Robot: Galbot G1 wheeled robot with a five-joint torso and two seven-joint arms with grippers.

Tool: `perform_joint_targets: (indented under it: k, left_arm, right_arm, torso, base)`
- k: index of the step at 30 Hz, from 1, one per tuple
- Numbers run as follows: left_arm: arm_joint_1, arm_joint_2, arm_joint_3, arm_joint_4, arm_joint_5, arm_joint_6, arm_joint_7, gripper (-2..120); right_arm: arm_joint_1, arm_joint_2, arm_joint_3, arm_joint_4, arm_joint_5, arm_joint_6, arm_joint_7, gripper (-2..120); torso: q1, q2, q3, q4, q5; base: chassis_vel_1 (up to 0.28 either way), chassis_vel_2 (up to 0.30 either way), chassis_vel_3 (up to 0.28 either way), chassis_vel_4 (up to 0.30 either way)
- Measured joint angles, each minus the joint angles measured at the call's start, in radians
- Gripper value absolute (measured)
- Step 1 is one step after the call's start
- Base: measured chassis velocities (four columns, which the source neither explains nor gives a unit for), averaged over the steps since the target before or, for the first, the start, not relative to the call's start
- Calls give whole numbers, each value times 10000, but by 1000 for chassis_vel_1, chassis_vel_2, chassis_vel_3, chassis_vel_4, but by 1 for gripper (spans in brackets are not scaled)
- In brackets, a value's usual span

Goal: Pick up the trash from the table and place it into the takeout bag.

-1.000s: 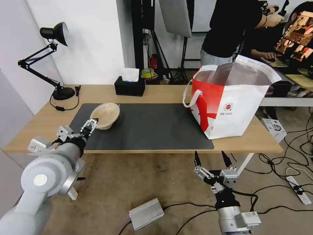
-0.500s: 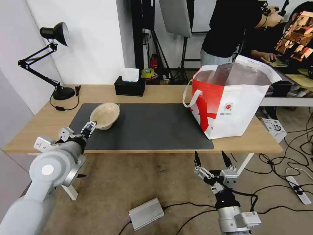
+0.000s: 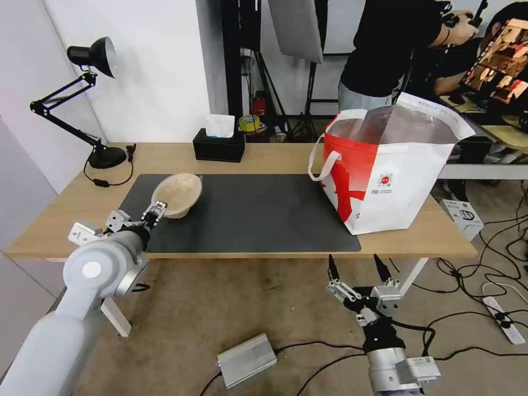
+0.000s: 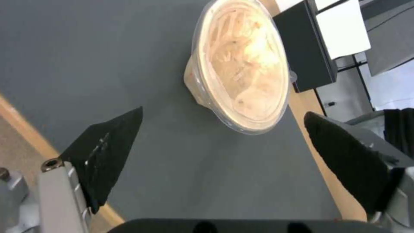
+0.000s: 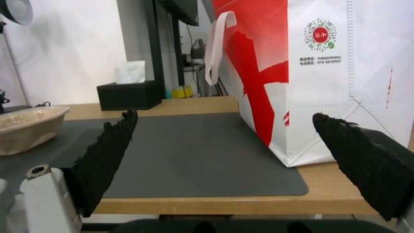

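Beige paper bowl (image 4: 241, 64), food-smeared inside, sits before left gripper's (image 4: 224, 142) spread fingers; right gripper (image 3: 356, 265) likewise apart.

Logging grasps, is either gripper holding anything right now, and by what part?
Nothing is held. The left gripper is open just short of the paper bowl; the right gripper hangs open in front of the table.

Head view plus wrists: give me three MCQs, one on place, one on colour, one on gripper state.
1. The beige paper bowl sits:
A. on the grey mat
B. inside the takeout bag
C. on the floor

2. The tissue box is:
A. red
B. black
C. beige

3. The left gripper is:
A. shut on the bowl
B. open, short of the bowl
C. shut, empty

Answers: 1 A, the bowl rests on the mat's left end. 2 B, black casing with white tissue. 3 B, the fingers are spread with mat between them. The right gripper waits open in front of the table edge.
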Motion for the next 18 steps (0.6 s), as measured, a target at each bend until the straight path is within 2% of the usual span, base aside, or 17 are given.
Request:
perform_joint_targets:
  k: [18]
  left_arm:
    - [-1265,-263,888,1127,-56,18,-25,100]
  right_arm:
    - [1,0,0,0,0,0,1,100]
  torso:
    - [0,0,0,0,1]
  base:
    - [0,0,0,0]
